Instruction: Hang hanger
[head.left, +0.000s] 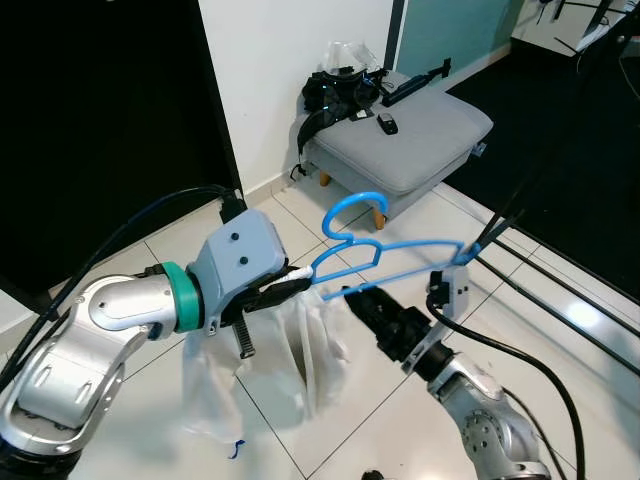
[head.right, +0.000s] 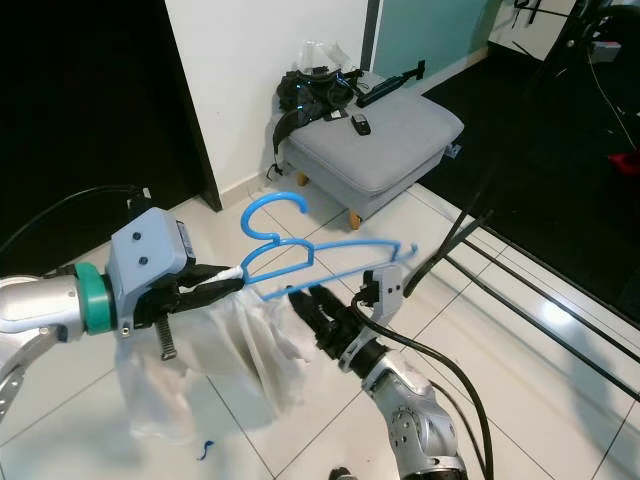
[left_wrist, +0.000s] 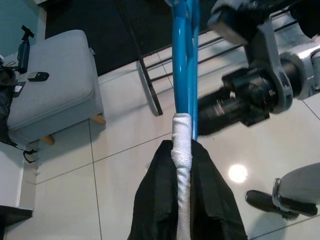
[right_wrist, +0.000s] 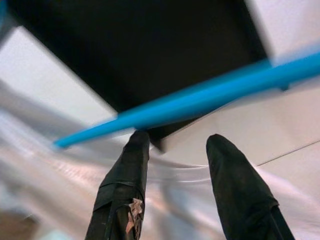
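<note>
Left pincer (head.left: 300, 283), mid-frame, is clamped on one end of the blue plastic hanger (head.left: 385, 255), white garment (head.left: 300, 345) draped below. Right pincer (head.left: 362, 302) sits apart under the bar. Light, stiff, slick; grip near the hook.

a grey footstool (head.left: 415, 140) carrying a small black remote (head.left: 387, 124) stands on the white tiled floor (head.left: 370, 430).

Open tiled floor (head.left: 560, 330) to the right, crossed only by a dark rack (head.left: 520, 215) and its rails. Ahead, blocked by a grey stool (head.left: 410, 140) loaded with gear against the wall (head.left: 290, 60). Between the arms, hanger (head.left: 385, 250) and hanging white cloth (head.left: 290, 350) in the way.
</note>
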